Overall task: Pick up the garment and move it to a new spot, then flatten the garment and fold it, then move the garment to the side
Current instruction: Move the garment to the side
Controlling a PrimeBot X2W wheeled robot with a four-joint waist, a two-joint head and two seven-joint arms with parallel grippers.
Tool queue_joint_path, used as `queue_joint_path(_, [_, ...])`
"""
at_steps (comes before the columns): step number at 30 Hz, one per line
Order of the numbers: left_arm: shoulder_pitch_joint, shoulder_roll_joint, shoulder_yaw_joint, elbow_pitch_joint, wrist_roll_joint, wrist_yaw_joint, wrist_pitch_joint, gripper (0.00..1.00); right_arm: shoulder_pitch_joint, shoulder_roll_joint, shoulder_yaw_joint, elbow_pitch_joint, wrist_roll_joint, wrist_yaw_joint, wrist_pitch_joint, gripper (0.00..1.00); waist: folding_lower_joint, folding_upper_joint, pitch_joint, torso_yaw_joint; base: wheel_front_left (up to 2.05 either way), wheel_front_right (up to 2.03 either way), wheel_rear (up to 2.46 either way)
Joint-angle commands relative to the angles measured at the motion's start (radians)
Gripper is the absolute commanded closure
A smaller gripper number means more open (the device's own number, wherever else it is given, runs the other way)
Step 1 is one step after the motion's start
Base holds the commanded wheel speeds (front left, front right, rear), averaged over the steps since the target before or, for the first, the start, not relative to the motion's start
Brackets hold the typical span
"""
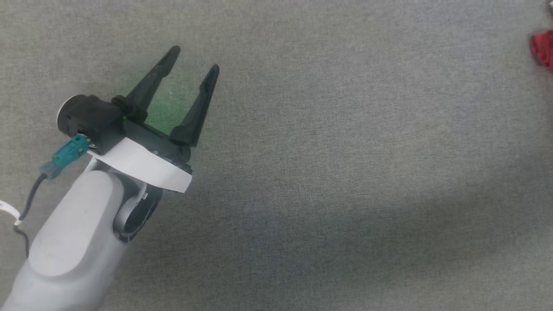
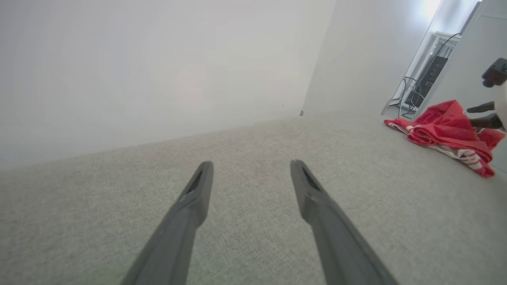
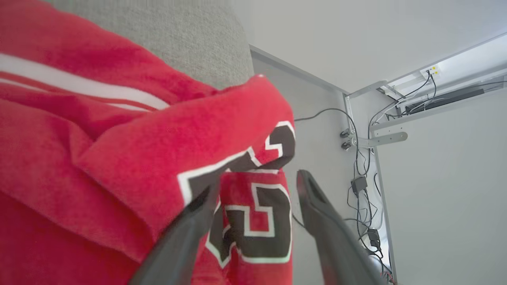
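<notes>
the garment [image 1: 543, 49] lies as a crumpled red heap on the grey fabric surface [image 1: 345, 172], at the far right edge of the head view and well apart from the left gripper [image 1: 194, 59]. left gripper: fingers spread wide, nothing between them, over bare surface. right gripper [image 3: 257, 182]: fingers parted, not clamped. a red fold with black, white-outlined numerals [image 3: 261, 221] sits between them, against one finger and clear of the other. striped trim [image 2: 463, 154] shows along the heap's lower edge.
</notes>
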Motion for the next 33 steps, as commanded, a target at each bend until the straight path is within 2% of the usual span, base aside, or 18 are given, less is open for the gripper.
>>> queue_joint_path(1, [0.007, 0.001, 0.014, 0.0, -0.006, -0.001, -0.004, 0.0, -0.016, 0.014, -0.013, 0.004, -0.035, -0.002, -0.012, 0.0, 0.0, 0.0, -0.015, 0.001, 0.0, 0.0, 0.0])
queue_joint_path(9, [0.101, -0.017, 0.109, -0.005, 0.0, -0.001, -0.004, 0.0, -0.006, 0.1, -0.154, -0.016, -0.136, -0.002, -0.1, 0.0, 0.0, 0.0, -0.118, -0.002, 0.0, 0.0, 0.0])
queue_joint_path(13, [0.173, -0.037, 0.185, -0.012, -0.002, -0.001, -0.004, 0.0, 0.036, 0.18, -0.23, -0.039, -0.158, -0.002, -0.189, 0.0, 0.0, 0.0, -0.185, 0.001, 0.0, 0.0, 0.0])
queue_joint_path(15, [0.243, -0.059, 0.247, 0.007, 0.004, -0.001, -0.004, 0.0, 0.077, 0.248, -0.252, -0.043, -0.163, -0.002, -0.26, 0.0, 0.0, 0.0, -0.243, 0.007, 0.0, 0.0, 0.0])
queue_joint_path(22, [0.382, -0.082, 0.336, 0.001, 0.034, -0.001, -0.004, 0.0, 0.191, 0.378, -0.242, -0.063, -0.141, -0.002, -0.363, 0.0, 0.0, 0.0, -0.369, 0.029, 0.0, 0.0, 0.0])
queue_joint_path(27, [0.473, -0.093, 0.395, 0.002, 0.051, -0.001, -0.004, 0.0, 0.294, 0.43, -0.201, -0.12, -0.105, -0.002, -0.381, 0.0, 0.0, 0.0, -0.446, 0.049, 0.0, 0.0, 0.0])
queue_joint_path(33, [0.562, -0.103, 0.444, -0.018, 0.079, -0.001, -0.004, 0.0, 0.429, 0.471, -0.154, -0.245, -0.04, -0.002, -0.382, 0.0, 0.0, 0.0, -0.502, 0.068, 0.0, 0.0, 0.0])
